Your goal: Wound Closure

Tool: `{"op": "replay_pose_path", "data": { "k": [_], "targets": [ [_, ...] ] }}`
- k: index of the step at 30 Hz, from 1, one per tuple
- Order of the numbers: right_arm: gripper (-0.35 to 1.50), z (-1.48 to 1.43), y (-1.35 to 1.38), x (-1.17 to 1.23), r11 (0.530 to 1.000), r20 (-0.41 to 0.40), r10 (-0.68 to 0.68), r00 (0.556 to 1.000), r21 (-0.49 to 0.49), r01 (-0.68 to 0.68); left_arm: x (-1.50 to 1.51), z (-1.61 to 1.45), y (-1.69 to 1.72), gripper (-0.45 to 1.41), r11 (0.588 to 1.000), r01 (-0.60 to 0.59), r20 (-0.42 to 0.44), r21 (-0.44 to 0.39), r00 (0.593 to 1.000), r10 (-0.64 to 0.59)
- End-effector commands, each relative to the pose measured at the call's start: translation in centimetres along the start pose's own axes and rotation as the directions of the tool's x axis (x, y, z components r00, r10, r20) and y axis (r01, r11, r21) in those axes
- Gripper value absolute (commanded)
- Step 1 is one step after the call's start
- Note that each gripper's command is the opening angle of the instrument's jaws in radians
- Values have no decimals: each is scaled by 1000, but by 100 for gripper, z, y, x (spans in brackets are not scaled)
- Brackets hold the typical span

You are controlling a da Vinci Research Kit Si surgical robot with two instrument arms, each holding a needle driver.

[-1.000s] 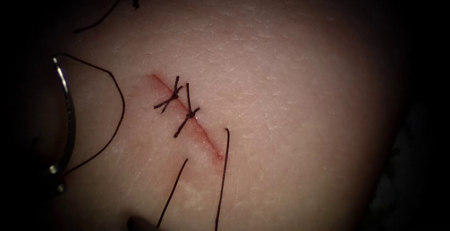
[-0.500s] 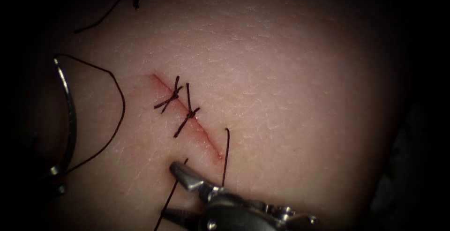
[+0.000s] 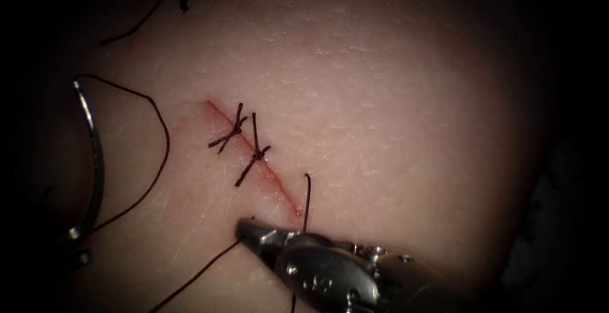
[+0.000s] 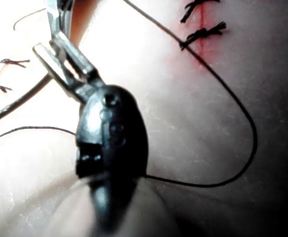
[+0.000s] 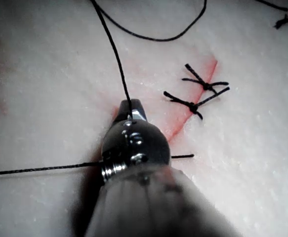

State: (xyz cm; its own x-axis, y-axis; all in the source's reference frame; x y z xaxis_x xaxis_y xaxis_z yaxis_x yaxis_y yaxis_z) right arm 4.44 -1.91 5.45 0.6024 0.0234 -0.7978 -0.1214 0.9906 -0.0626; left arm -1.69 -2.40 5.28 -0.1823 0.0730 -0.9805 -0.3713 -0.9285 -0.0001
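Because the thin dark thread (image 3: 196, 273) is limp and slippery, we judge the hold sound where the right tool (image 3: 244, 226) pinches it, close at the red cut's (image 3: 273, 183) five o'clock end, while the left tool (image 4: 52, 47) clamps the stiff curved steel needle (image 3: 96, 154) near its point, clear of the pale tissue (image 3: 393, 129), at nine o'clock.

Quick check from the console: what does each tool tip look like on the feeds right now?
The right arm's tool is shiny silver metal: slim tapered jaws, a rounded wrist with small pins and holes. The left arm's tool has flat pale-metal jaws on a dark, smooth, bulbous wrist housing.
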Motion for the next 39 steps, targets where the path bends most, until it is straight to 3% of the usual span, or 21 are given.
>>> {"op": "replay_pose_path", "data": {
  "k": [1,9,20,32,33,35,36,39],
  "targets": [
    [-35,9,-10,5,1000,-5,1,1000,7,-1,-7,1,9,-45,1000,3,1,-2,1000,-3],
    [-35,-4,-29,27,1000,-27,0,1000,30,1,-7,2,8,-45,1000,3,1,-1,1000,-3],
    [-35,-29,-88,91,997,-82,-15,997,77,22,-7,2,9,-45,1000,3,1,-1,1000,-3],
    [-35,-43,-122,137,993,-118,-20,993,111,33,-8,3,9,-45,1000,2,4,-2,1000,-2],
    [-21,-43,-119,139,993,-115,-15,993,113,28,-8,3,10,-45,1000,2,4,-2,1000,-2],
    [79,-43,-109,138,997,-84,-6,996,77,13,-8,3,10,-45,1000,2,4,-2,1000,-2],
    [111,-43,-102,136,998,-74,1,997,59,3,-8,3,10,-45,1000,2,4,-2,1000,-2],
    [133,-44,-75,123,999,-67,27,997,35,-24,-8,3,10,-45,1000,2,4,-2,1000,-2]
  ]
}}
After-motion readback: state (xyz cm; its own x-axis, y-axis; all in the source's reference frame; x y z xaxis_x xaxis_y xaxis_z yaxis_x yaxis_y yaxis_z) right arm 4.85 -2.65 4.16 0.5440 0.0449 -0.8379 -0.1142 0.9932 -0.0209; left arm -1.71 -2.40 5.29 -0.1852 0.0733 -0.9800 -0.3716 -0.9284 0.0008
